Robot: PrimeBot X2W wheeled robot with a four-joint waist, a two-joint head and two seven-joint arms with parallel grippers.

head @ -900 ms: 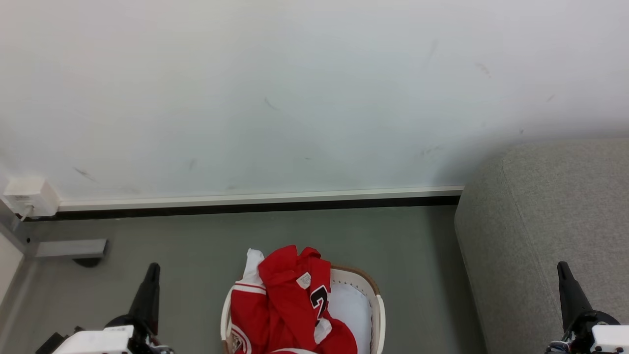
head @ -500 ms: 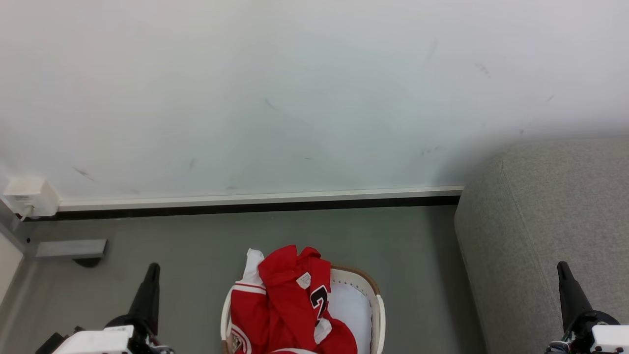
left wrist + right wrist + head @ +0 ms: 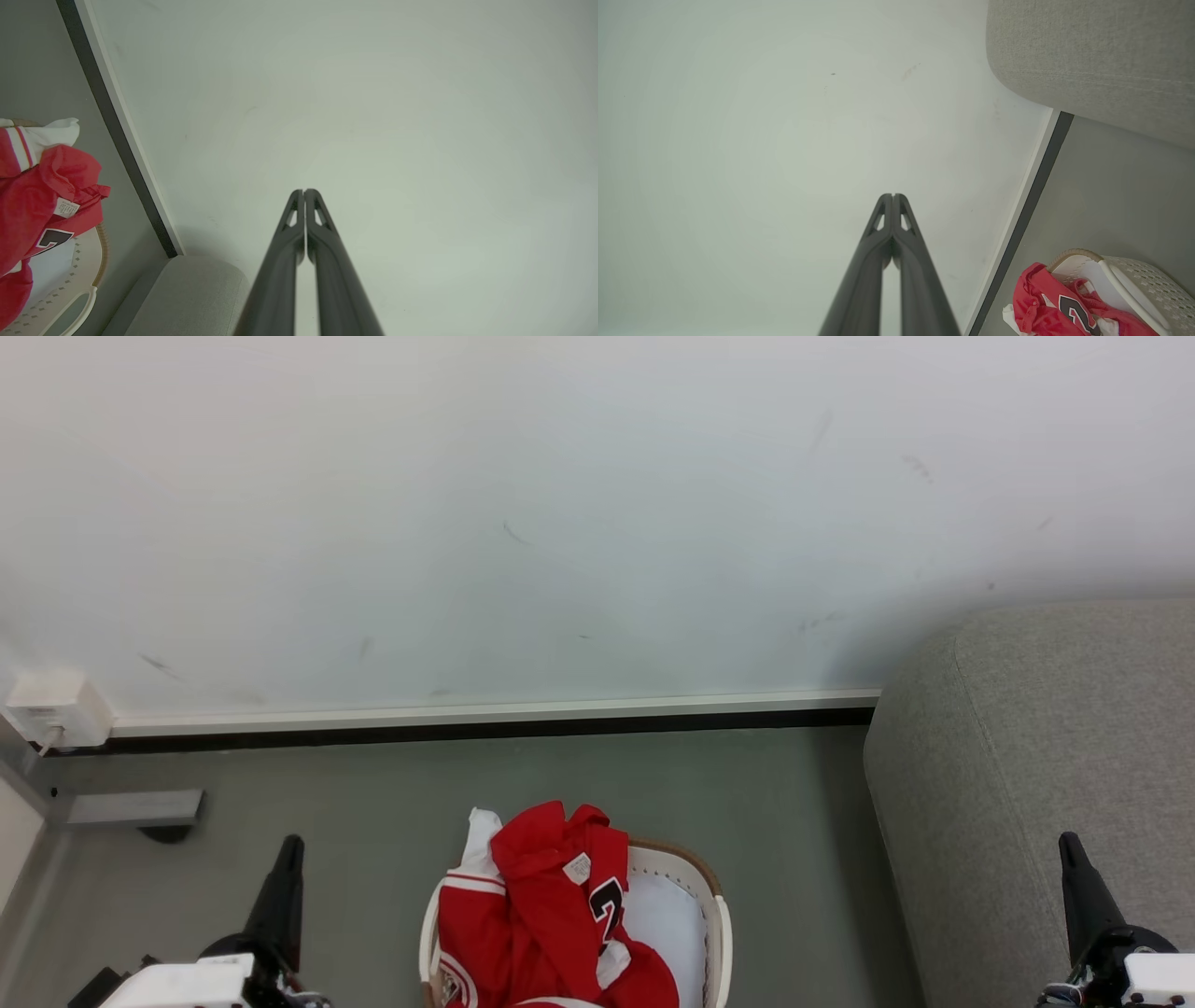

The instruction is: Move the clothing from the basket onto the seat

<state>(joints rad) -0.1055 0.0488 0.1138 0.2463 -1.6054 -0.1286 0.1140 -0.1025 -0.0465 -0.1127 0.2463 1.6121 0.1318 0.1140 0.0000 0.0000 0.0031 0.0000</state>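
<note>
Hanging low on either side of the basket (image 3: 721, 919), the left gripper (image 3: 290, 847) and right gripper (image 3: 1067, 842) point toward the far wall (image 3: 560, 523). Both wrist views show their fingers pressed together and empty. Red clothing (image 3: 546, 896) is heaped in the basket's left half, on the floor (image 3: 373, 784) apart from the grey sofa (image 3: 1046, 756) at right. The right wrist view brings out the basket's perforated side (image 3: 1148, 280); the left wrist view, a handle (image 3: 70, 312).
</note>
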